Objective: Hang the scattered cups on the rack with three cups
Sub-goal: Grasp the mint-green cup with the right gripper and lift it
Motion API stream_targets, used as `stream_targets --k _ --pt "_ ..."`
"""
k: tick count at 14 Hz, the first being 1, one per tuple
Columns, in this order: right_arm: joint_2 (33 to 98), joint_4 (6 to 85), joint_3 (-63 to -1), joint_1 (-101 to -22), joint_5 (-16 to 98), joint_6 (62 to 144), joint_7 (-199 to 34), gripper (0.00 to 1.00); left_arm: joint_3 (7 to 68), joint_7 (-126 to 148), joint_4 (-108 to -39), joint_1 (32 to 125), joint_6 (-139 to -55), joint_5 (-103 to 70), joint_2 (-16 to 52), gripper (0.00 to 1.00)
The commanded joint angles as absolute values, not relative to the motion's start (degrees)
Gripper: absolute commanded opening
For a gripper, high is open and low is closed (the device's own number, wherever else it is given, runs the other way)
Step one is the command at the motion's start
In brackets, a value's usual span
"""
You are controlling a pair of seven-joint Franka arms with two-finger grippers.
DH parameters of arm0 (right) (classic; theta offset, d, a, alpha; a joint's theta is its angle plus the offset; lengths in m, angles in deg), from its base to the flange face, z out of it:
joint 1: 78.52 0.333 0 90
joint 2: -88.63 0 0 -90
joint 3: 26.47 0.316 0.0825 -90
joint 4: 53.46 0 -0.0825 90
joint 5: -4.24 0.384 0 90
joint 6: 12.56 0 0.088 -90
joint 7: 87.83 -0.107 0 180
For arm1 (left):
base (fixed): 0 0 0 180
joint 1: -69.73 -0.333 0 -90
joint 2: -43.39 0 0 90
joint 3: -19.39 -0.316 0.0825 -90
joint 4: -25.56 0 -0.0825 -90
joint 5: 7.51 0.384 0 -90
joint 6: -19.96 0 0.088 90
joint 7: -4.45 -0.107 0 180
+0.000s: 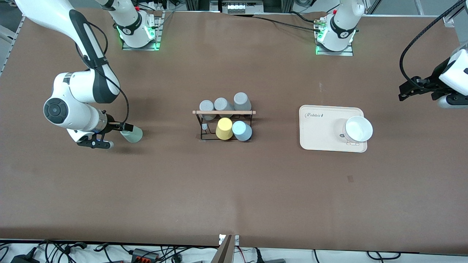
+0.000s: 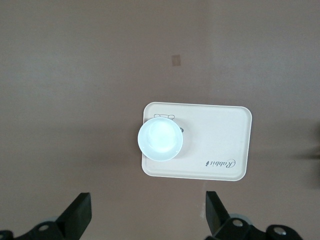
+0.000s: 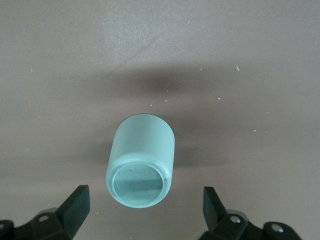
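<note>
Blue cup (image 1: 242,130) already on rack (image 1: 223,112); mint cup (image 1: 132,134) still on counter toward right arm's end, right gripper (image 1: 109,136) jaws apart above it. Left gripper (image 1: 416,89) waits, jaws apart.

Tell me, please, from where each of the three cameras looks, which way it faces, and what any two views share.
Front view: high across the table, facing both arm bases; shows the rack, the tray and both arms.
Left wrist view: on the left arm, looking down at the tray and white bowl; the left gripper shows open jaws.
Right wrist view: on the right arm, looking down at the mint cup; the right gripper shows open jaws.
Shared: front and left wrist both show the tray; front and right wrist the mint cup.
</note>
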State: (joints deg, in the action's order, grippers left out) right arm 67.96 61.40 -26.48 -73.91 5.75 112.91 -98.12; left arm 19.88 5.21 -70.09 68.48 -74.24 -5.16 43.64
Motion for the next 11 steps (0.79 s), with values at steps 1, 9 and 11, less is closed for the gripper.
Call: stream_targets --k 1,9,11 --pt "69.0 64.9 -26.6 -73.4 6.4 117.1 -99.0 1.00 19.7 3.9 -69.5 68.5 -73.0 -6.1 44.2 1.00" --pt "66.7 65.4 -26.6 -73.5 6.4 120.9 -99.0 0.63 19.7 3.9 -69.4 68.5 -72.9 -6.1 44.3 1.00" --pt "66.1 64.8 -26.6 -73.8 6.3 121.4 -98.4 0.19 19.7 3.8 -69.4 68.5 -72.9 -6.1 44.2 1.00"
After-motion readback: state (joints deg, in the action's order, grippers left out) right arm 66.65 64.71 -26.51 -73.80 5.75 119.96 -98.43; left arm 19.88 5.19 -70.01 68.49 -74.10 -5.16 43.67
